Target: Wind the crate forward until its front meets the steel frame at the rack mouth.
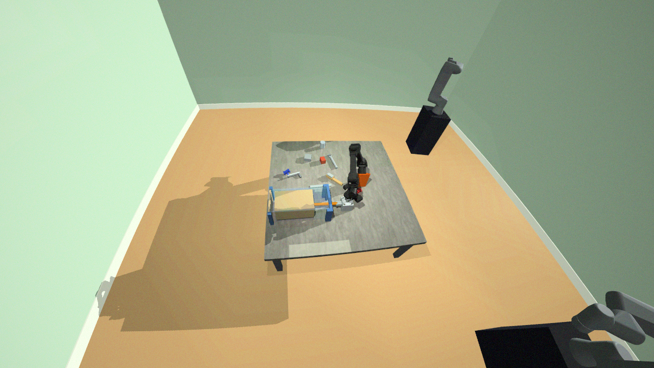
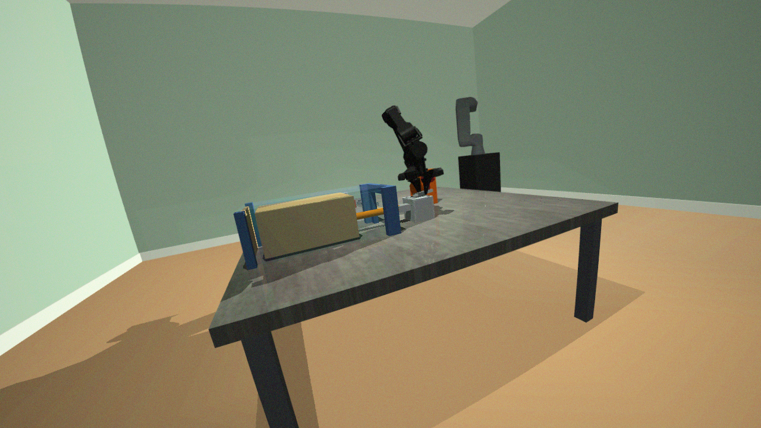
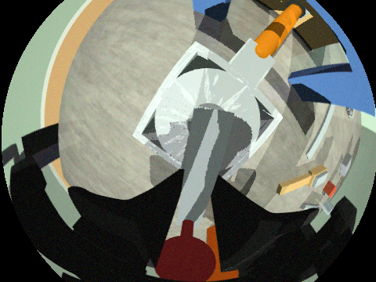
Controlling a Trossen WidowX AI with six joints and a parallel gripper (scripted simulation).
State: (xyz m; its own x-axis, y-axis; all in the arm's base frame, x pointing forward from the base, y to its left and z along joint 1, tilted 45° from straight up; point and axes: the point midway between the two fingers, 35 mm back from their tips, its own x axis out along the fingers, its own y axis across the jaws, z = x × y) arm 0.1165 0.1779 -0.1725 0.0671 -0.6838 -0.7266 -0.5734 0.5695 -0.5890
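The tan crate (image 1: 295,211) (image 2: 308,226) sits flat inside the clear-panelled cubby. A gap spanned by the orange strap (image 1: 325,204) (image 2: 370,214) (image 3: 283,29) lies between its front and the blue frame (image 1: 328,214) (image 2: 392,213) at the mouth. The white-grey winch (image 1: 347,206) (image 2: 423,209) (image 3: 168,103) stands just outside the frame. My gripper (image 2: 421,191) (image 3: 197,175) is shut on the grey winch handle (image 3: 201,164), low over the winch. The handle's dark red knob (image 3: 186,258) shows behind the fingers. The handle's far end covers the winch's centre; the key and hole are hidden.
An orange upright panel (image 1: 364,179) (image 2: 434,190) stands behind the gripper. A yellow-handled tool (image 1: 335,179) (image 3: 294,185), a red cube (image 1: 322,160) (image 3: 330,189), a grey block (image 1: 307,157), a white cup (image 1: 322,144) and a long grey tool (image 1: 332,161) are farther back on the bench.
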